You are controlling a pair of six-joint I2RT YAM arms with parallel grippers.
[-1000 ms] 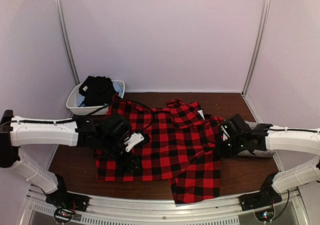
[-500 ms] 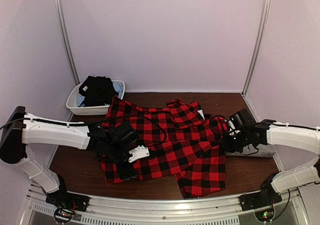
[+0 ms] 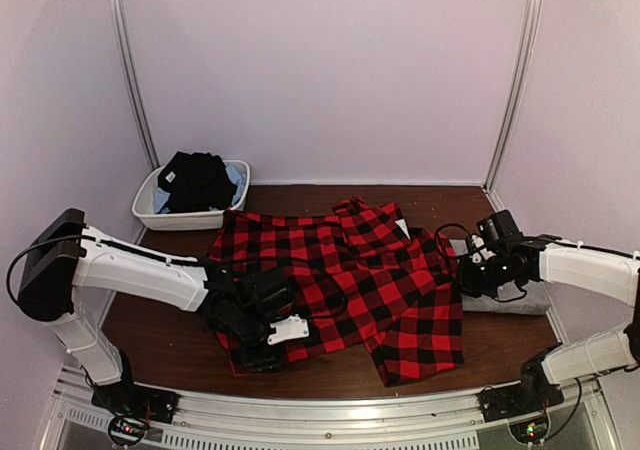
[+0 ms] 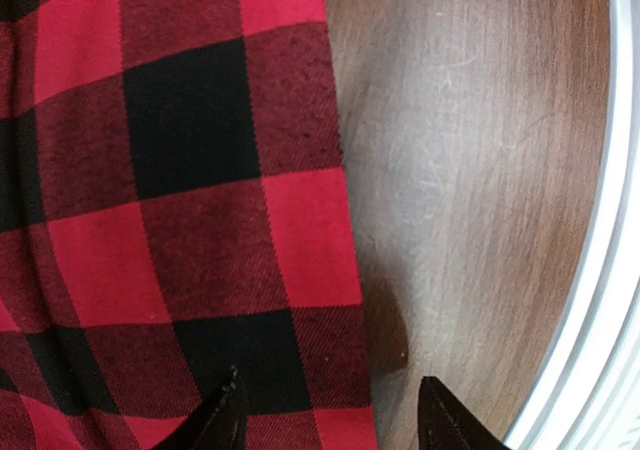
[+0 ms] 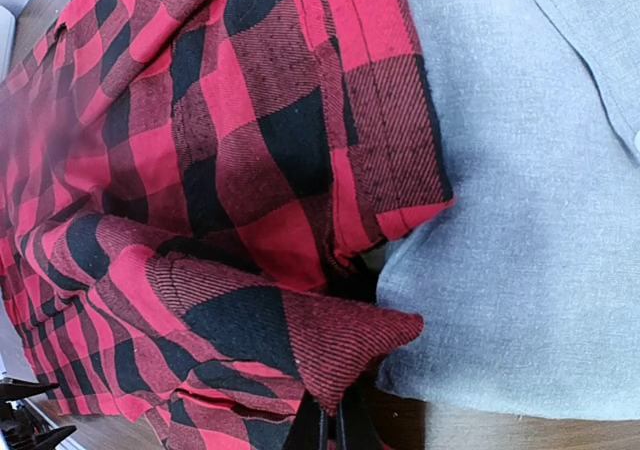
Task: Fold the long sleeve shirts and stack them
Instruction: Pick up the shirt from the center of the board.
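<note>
White tub (image 3: 148,202) sits at the far left corner of the bench (image 3: 160,335), heaped with a dark garment (image 3: 195,180); a bit of pale blue cloth (image 3: 237,175) shows at its right side. What the dark garment is cannot be told. Bench is dark brown wood, grain plain in the left wrist view (image 4: 470,170), with a pale metal rail (image 3: 300,420) along the near edge. Pale lilac walls (image 3: 320,70) close in three sides, with metal posts (image 3: 130,70) in the far corners. Red-and-black check shirt (image 3: 340,265) lies spread over the middle of the bench, rumpled and partly doubled over, one part reaching toward the near edge right of centre. Its left portion runs close to the tub but does not touch it. Grey shirt (image 3: 515,300) lies near the right edge, mostly hidden under the right arm; the right wrist view shows it flat (image 5: 520,170), with the check shirt's edge (image 5: 250,170) overlapping it. Left gripper (image 3: 265,350) is low at the shirt's near left corner, jaws apart, fingertips (image 4: 228,415) straddling the hem, where cloth (image 4: 200,220) meets bare wood; nothing is pinched. Right gripper (image 3: 472,270) is at the shirt's right side, jaws closed tight (image 5: 330,425) on a bunched fold of the check shirt, over the grey shirt's edge.
</note>
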